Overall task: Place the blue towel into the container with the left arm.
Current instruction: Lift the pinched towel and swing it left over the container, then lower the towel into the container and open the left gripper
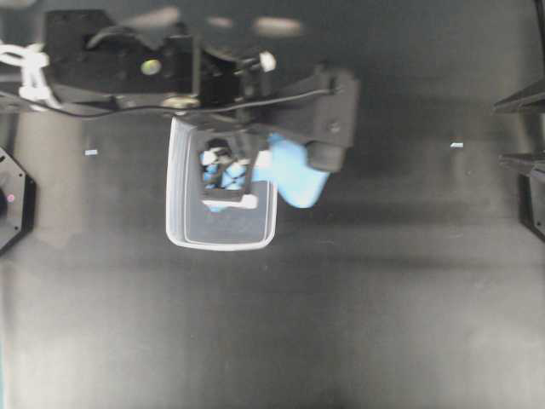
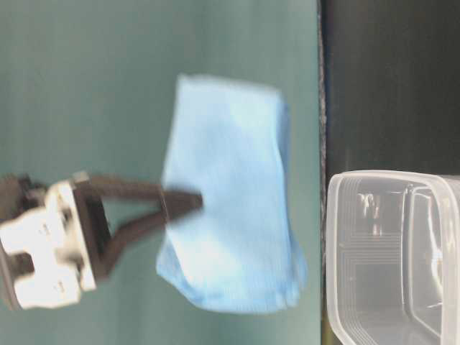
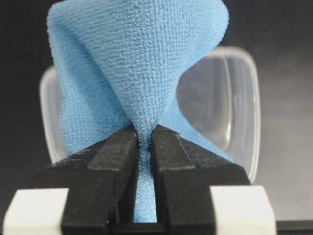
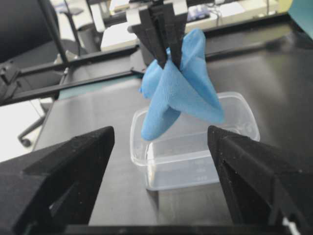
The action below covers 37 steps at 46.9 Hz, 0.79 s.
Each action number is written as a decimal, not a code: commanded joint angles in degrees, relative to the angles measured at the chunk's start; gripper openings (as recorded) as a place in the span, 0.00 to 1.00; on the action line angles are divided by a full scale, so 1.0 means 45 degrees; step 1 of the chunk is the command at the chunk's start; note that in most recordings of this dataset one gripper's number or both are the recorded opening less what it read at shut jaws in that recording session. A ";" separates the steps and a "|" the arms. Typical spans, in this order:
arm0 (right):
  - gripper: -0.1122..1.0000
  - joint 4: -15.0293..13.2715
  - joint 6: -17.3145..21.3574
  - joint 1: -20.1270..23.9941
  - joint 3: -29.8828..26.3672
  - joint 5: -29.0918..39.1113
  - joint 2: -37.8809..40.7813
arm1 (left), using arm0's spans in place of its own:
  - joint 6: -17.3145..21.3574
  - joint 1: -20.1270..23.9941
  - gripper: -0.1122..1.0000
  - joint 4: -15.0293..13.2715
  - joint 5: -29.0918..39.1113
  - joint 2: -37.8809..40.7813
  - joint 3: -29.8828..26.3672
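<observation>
**Blue towel hangs over the tub**

We see one container [image 4: 195, 147] on the desk, its long axis running across the left arm's camera view. One blue towel [image 4: 181, 93] hangs above it, long axis vertical, pinched at its top fold by our left gripper [image 3: 144, 142]. Our right gripper [image 4: 161, 196] is spread wide, holding nothing.

Robotics lab: black bench [image 1: 358, 324], office chair [image 4: 29, 132], desks behind.
</observation>
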 commanded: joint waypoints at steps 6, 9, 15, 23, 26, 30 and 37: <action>0.77 0.0039 0.0020 -0.0020 -0.0254 -0.0156 0.0078 | -0.0020 0.0273 0.15 0.0039 -0.1777 -0.1680 0.2363; 0.77 0.0039 0.0020 -0.0039 -0.0254 -0.0215 0.0078 | -0.0020 0.0313 0.15 0.0039 -0.2539 -0.1973 0.3008; 0.77 0.0039 0.0020 -0.0020 -0.0234 -0.0234 0.0078 | 0.0000 0.0313 0.15 0.0039 -0.3652 -0.2305 0.3945; 0.77 0.0039 0.0000 -0.0039 -0.0234 -0.0215 0.0098 | -0.0020 0.0273 0.15 0.0039 -0.3848 -0.2246 0.4551; 0.77 0.0039 0.0000 -0.0039 -0.0234 -0.0234 0.0098 | -0.0020 0.0273 0.15 0.0039 -0.4023 -0.2266 0.4629; 0.77 0.0039 -0.0020 -0.0039 -0.0215 -0.0234 0.0137 | -0.0020 0.0313 0.15 0.0039 -0.4336 -0.2305 0.4707; 0.77 0.0039 0.0000 -0.0020 -0.0215 -0.0234 0.0137 | -0.0059 0.0371 0.15 0.0039 -0.4648 -0.2344 0.4844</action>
